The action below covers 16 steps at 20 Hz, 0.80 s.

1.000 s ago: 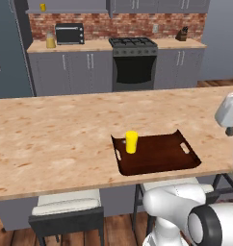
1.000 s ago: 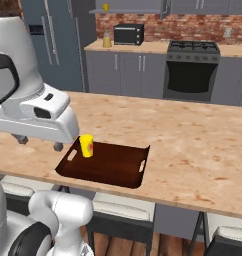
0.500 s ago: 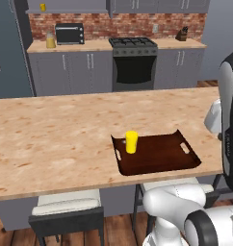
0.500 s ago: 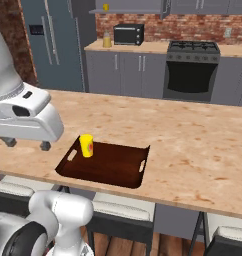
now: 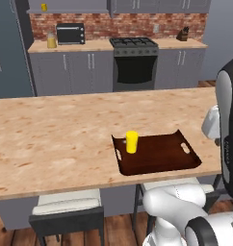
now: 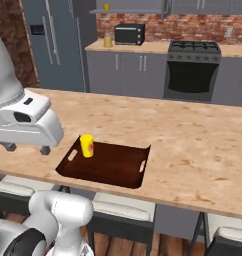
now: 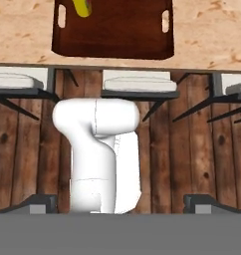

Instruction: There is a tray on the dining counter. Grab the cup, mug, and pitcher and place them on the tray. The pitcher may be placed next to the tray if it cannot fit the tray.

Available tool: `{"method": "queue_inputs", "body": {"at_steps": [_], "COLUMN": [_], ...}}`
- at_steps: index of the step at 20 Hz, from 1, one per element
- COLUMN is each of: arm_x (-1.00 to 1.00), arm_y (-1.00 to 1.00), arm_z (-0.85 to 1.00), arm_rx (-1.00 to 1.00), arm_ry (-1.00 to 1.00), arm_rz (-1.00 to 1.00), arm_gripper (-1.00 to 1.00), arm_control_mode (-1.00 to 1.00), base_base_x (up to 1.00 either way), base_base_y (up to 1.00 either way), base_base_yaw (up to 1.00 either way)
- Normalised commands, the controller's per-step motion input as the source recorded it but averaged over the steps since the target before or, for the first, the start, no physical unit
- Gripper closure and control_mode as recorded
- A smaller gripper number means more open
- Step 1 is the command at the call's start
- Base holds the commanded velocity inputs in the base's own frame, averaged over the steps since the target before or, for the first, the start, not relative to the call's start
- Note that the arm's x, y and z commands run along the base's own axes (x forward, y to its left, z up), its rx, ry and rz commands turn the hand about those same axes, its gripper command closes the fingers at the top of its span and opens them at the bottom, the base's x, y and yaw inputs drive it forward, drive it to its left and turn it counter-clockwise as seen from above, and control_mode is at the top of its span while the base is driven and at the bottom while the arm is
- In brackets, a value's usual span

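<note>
The dark brown tray [image 5: 159, 158] [image 6: 113, 175] [image 7: 112, 42] lies near the front edge of the tan dining counter [image 5: 51, 134] [image 6: 193, 135]. The tall yellow cup [image 5: 132, 142] [image 6: 86, 145] [image 7: 82, 7] stands upright in one corner of it. On the far brick-backed counter, next to the microwave, stands the pitcher [image 5: 51, 41] [image 6: 108, 40]. A small yellow mug [image 5: 44, 6] [image 6: 107, 7] sits on the shelf above. My gripper [image 6: 25, 148] [image 7: 120, 201] hangs open and empty, pointing down over the floor on the near side of the counter, short of the tray.
Stools [image 5: 65, 211] [image 6: 118, 210] [image 7: 137, 82] stand under the counter's near edge. A black stove [image 5: 135, 57] and a microwave [image 5: 70, 33] line the back wall, and a grey fridge [image 6: 53, 40] stands at the left.
My hand has moved to the left and dropped a little. The cup and tray have not moved.
</note>
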Motion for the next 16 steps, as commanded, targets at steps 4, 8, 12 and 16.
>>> {"method": "queue_inputs", "body": {"at_steps": [4, 8, 12, 16], "arm_x": [0.0, 0.0, 0.0, 0.0], "arm_y": [0.0, 0.0, 0.0, 0.0], "arm_z": [0.0, 0.0, 0.0, 0.0], "arm_rx": [0.0, 0.0, 0.0, 0.0], "arm_ry": [0.0, 0.0, 0.0, 0.0], "arm_rz": [0.0, 0.0, 0.0, 0.0], "arm_gripper": [-1.0, -1.0, -1.0, -1.0], "arm_control_mode": [1.0, 1.0, 1.0, 1.0], "base_base_x": [-0.48, -0.76, -0.8, -0.61], "base_base_y": [0.0, 0.54, 1.0, 1.0], "base_base_yaw": [0.0, 0.0, -0.04, -0.05]}}
